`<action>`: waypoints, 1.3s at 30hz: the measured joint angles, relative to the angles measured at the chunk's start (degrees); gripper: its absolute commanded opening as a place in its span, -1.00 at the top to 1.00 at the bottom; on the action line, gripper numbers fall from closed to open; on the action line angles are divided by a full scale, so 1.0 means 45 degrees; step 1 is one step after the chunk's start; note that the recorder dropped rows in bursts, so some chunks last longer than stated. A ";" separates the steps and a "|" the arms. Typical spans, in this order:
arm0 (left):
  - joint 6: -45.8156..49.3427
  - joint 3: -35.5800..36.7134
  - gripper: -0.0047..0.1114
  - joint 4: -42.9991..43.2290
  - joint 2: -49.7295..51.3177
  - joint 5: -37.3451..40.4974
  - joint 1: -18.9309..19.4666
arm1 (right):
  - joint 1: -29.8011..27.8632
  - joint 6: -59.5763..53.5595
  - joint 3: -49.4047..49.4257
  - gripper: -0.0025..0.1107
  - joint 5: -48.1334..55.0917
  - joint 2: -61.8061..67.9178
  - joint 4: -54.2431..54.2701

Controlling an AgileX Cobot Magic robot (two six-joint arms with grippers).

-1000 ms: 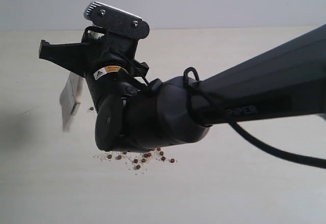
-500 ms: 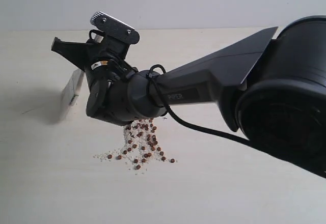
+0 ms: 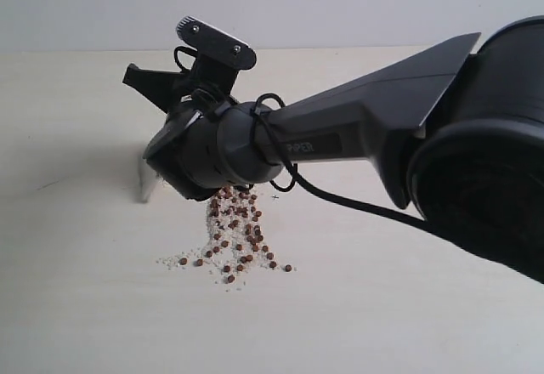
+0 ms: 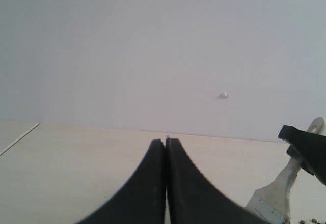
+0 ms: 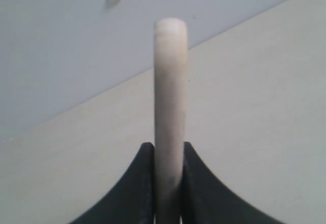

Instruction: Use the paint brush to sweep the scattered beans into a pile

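Beans (image 3: 236, 238) sit well apart from table (image 3: 68, 314) edges; right pincer (image 5: 169, 145) grips paint brush (image 5: 170, 81).

The right arm (image 3: 357, 132) has swung back and to the right; a second ago its wrist filled the middle and hid most of the beans (image 3: 235, 236); now it looks smaller and sits higher, so a long trail of beans shows below it. The brush (image 3: 146, 183) has moved right with it, closer to the beans; less of it shows now, just a pale strip by the wrist.
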 measured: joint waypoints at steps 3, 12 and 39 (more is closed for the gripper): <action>0.0000 0.0000 0.92 0.0000 0.0000 0.0000 0.0000 | 0.0000 -0.1123 -0.0021 0.96 -0.0348 -0.0157 0.0987; 0.0000 0.0000 0.92 0.0000 0.0000 0.0074 0.0000 | 0.0000 -0.4887 -0.0031 0.96 -0.1845 -0.0801 0.3809; 0.0000 0.0000 0.92 0.0000 0.0000 0.0074 0.0000 | 0.0266 -1.7236 0.0796 0.96 0.4546 -0.5051 0.4192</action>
